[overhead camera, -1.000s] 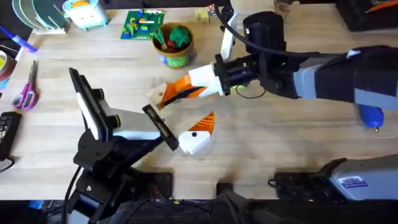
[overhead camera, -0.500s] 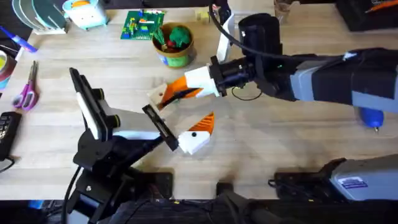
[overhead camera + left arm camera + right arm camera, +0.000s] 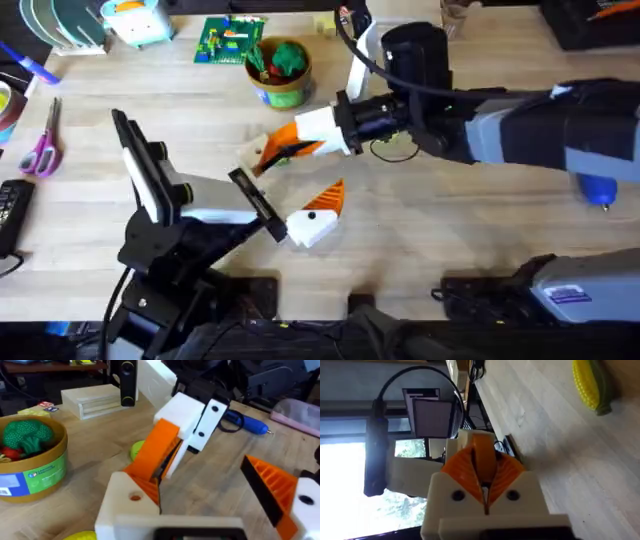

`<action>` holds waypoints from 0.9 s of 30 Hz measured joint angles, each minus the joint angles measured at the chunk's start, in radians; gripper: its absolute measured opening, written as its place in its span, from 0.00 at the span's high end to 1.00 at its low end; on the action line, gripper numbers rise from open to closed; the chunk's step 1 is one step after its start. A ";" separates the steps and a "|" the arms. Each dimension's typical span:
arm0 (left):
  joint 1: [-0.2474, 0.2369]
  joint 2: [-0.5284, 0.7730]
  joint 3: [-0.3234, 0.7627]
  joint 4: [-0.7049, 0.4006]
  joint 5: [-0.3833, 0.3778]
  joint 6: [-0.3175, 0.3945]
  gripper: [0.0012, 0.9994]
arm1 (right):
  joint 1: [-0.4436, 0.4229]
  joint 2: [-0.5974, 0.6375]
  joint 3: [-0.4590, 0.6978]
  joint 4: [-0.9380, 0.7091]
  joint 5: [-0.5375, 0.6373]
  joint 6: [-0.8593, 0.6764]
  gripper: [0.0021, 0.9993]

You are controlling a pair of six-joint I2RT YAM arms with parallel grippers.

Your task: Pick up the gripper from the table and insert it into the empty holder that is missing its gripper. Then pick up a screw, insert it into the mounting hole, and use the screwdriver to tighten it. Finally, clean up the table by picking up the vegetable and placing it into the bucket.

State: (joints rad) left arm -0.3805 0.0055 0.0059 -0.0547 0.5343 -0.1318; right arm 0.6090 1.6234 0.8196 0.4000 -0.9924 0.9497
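The right gripper point(image 3: 288, 147), clamped on the orange wedge point(image 3: 483, 457), aims it mid-desk at the bare holder point(image 3: 125, 507) of the spread-apart left gripper point(image 3: 290, 180), likely to seat it.

My table point(image 3: 480, 250) is pale wood planks — daylight pours through a window point(image 3: 345, 485) beside it, with a dark monitor point(image 3: 432, 412) nearby.

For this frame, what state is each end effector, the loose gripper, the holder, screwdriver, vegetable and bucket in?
right end effector: shut on the gripper
left end effector: open
gripper: held, tip at the holder, seating unclear
holder: pad not clearly seated
screwdriver: lying on the table, untouched
vegetable: lying on the table
bucket: upright, green and red toys inside
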 joint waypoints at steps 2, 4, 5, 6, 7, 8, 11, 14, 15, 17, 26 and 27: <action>0.000 0.000 0.000 0.000 0.000 0.000 0.01 | 0.001 0.000 0.000 0.000 0.001 0.000 0.99; 0.000 0.000 0.000 0.000 0.000 0.000 0.01 | 0.001 0.000 0.000 0.000 0.000 0.000 0.99; 0.000 0.000 0.000 0.000 0.000 0.000 0.01 | 0.001 0.000 0.000 0.000 0.000 0.000 0.99; 0.000 0.000 0.000 0.000 0.000 0.000 0.01 | 0.001 0.000 0.000 0.000 0.000 0.000 0.99; 0.000 0.000 0.000 0.000 0.000 0.000 0.01 | 0.001 0.000 0.000 -0.001 -0.001 0.000 0.99; 0.000 0.000 0.000 0.000 0.000 0.000 0.01 | 0.001 0.000 0.000 -0.001 -0.002 0.000 0.98; 0.000 0.000 0.000 0.000 0.000 0.000 0.01 | 0.001 0.000 0.000 -0.002 -0.002 0.000 0.90; 0.000 0.000 0.000 0.000 0.000 0.000 0.01 | 0.002 0.000 0.000 -0.003 -0.002 0.000 0.87; 0.000 0.000 0.000 0.000 0.000 0.000 0.01 | 0.002 0.000 0.000 -0.003 -0.002 0.000 0.86; 0.000 0.000 0.000 0.000 0.001 0.000 0.01 | 0.002 0.000 0.000 -0.003 -0.003 0.000 0.85; 0.000 0.000 0.000 0.001 0.020 0.004 0.01 | 0.001 0.000 0.000 -0.005 -0.021 -0.005 0.75; 0.000 0.000 0.000 0.002 0.023 0.004 0.01 | 0.000 0.000 0.000 -0.005 -0.024 -0.005 0.73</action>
State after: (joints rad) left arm -0.3809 0.0055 0.0059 -0.0532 0.5576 -0.1276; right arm 0.6089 1.6235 0.8196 0.3950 -1.0165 0.9444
